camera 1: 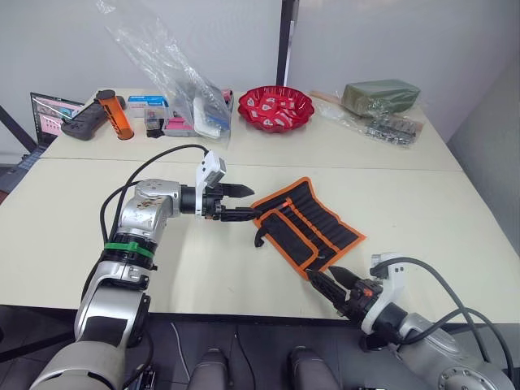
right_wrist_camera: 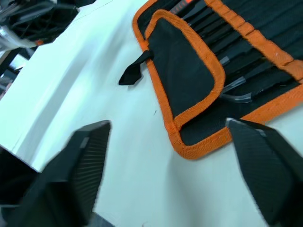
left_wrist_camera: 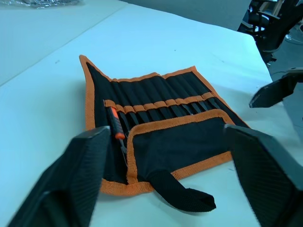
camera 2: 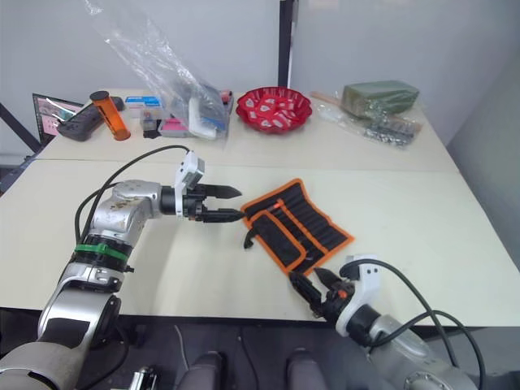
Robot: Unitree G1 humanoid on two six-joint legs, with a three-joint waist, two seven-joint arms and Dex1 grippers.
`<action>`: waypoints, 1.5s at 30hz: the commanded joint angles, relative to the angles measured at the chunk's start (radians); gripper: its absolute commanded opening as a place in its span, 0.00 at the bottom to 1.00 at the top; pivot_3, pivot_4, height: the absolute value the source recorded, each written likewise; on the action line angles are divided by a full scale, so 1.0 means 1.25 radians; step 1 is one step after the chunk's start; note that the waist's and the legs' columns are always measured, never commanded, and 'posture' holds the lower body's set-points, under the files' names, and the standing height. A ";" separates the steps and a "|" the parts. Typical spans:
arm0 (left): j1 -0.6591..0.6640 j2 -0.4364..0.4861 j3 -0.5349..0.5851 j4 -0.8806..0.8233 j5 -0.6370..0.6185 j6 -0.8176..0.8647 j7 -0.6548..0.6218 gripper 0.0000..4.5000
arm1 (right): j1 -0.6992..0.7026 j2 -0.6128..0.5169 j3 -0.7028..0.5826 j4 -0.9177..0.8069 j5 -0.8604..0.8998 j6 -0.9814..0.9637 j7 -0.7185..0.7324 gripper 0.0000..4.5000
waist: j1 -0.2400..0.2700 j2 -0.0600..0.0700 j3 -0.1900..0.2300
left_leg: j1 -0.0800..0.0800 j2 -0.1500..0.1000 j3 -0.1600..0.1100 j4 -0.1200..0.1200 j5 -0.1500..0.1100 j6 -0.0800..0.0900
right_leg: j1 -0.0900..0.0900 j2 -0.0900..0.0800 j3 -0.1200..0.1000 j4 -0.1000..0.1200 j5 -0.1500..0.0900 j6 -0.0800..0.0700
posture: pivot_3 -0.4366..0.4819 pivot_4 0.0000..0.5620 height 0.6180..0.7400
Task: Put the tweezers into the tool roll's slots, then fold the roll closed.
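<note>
**A:** Right wrist view first, since that's nearest you: your right end effector [camera 1: 331, 282] hangs at the near edge of the surface [camera 1: 422, 211], fingers spread, gripping nothing, just short of the tool roll's [camera 1: 313, 221] near corner. How far along do you reckon you are?

**B:** From the look of it, the loading is mostly or wholly done. You can see slim dark tweezers [right_wrist_camera: 235, 90] lying in the slots [left_wrist_camera: 158, 105], tips poking out near the orange binding. I can't count all five, so check that before you move on.

**A:** And the folding?

**B:** Begun at best. One orange-edged flap [left_wrist_camera: 177, 146] lies turned over the lower part of the pockets, but the rest of the roll is spread flat on the surface, and a black strap [left_wrist_camera: 182, 195] trails loose off the folded edge. Closing it is what's left to you.

**A:** Your left end effector [camera 1: 244, 202]?

**B:** Further out, hovering just beside the roll's far-left corner, fingers apart, empty. One orange-handled tool [left_wrist_camera: 113, 122] sits in the end pocket there. Beyond, the red bowl [camera 1: 275, 108] and clutter stand well apart.
</note>
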 commanded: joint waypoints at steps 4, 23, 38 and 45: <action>0.016 0.001 -0.013 -0.080 -0.024 0.030 -0.031 1.00 | -0.015 0.025 -0.027 0.044 -0.020 -0.079 -0.067 1.00 | 0.000 0.000 0.000 | 0.000 0.000 0.000 0.000 0.000 0.000 | 0.000 0.000 0.000 0.000 0.000 0.000 | 0.48 0.27 0.96; 0.061 0.043 -0.027 -0.134 -0.008 0.000 -0.035 1.00 | -0.064 0.088 0.019 0.197 -0.054 -0.179 -0.077 0.57 | -0.002 0.000 0.000 | 0.000 0.000 0.000 0.000 0.000 0.000 | 0.000 0.000 0.000 0.000 0.000 -0.001 | 0.48 0.27 0.96; 0.068 0.061 -0.018 -0.114 -0.002 -0.014 -0.022 1.00 | -0.156 -0.035 0.031 0.215 0.105 -0.038 -0.056 0.00 | -0.003 0.000 0.000 | 0.000 0.000 0.000 -0.001 0.000 0.000 | -0.001 0.000 0.000 0.000 0.000 -0.001 | 0.48 0.27 0.96; 0.076 0.079 -0.014 -0.121 -0.004 -0.010 -0.018 1.00 | -0.208 -0.109 0.066 0.228 0.205 0.064 0.000 0.00 | -0.002 0.000 0.000 | 0.000 0.000 0.000 -0.001 0.000 0.000 | -0.001 0.000 0.000 0.000 0.000 -0.001 | 0.48 0.27 0.96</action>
